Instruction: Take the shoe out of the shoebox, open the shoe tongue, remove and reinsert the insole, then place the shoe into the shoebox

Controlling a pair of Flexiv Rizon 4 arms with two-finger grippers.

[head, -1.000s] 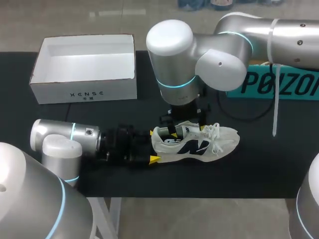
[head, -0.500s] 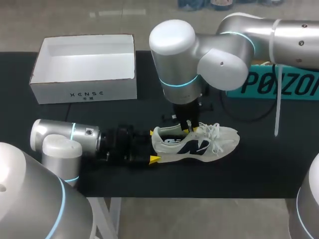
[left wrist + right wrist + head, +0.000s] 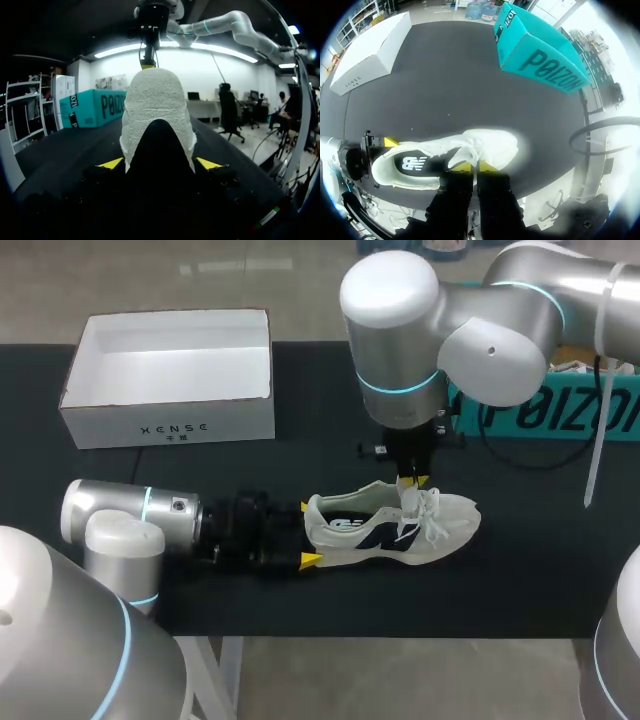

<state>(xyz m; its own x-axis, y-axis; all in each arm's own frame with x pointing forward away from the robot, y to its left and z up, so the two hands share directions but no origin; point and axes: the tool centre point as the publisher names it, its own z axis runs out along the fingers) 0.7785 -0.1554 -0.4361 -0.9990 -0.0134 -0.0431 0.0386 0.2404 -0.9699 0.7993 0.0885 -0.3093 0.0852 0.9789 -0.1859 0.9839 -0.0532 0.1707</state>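
— Where is the shoe (image 3: 390,525)?
— It lies on the bench (image 3: 520,580), well apart from the open white shoebox (image 3: 170,375). The left jaws clamp its heel from both sides.
— And the right jaws?
— They hang just over the shoe (image 3: 430,508), drawn almost together. They pinch the tongue and laces. A teal box (image 3: 560,410) stands behind that arm.
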